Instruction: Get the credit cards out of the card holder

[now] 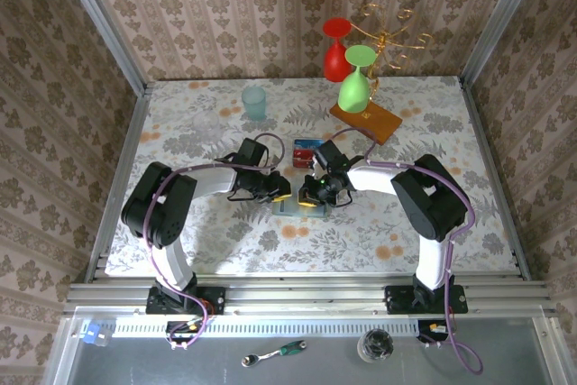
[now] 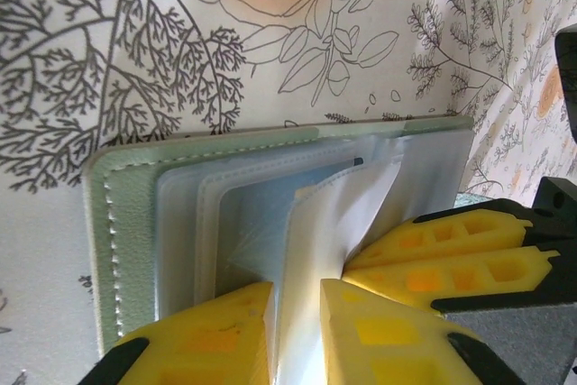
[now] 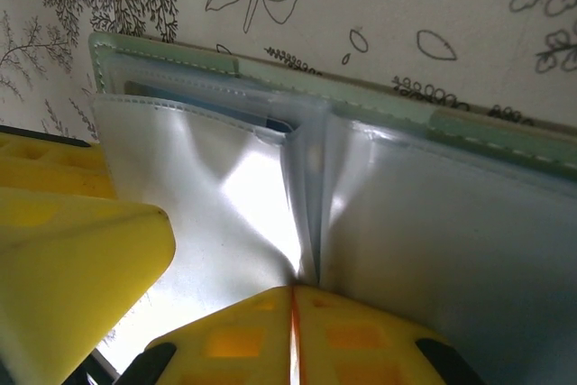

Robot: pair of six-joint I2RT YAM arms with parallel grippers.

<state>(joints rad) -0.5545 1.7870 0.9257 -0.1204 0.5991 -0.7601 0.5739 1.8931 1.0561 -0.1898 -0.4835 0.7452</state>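
Noting holder [image 1: 285, 207] lying open on counter [image 1: 198, 132], largely covered from above by both claws. Recording left claw [image 2: 296, 299] pinching one clear leaf, finger bases cut off by frame edge. Recording right claw [image 3: 293, 293] pressed shut on the centre fold of the leaves, grip point itself hidden. Seeing a bluish patch behind the sleeves; card or lining, cannot tell. Finding glare washing out the leaves in right wrist view. Marking cards [image 1: 305, 145], red and blue, lying on counter just beyond holder, outlines too small to separate.
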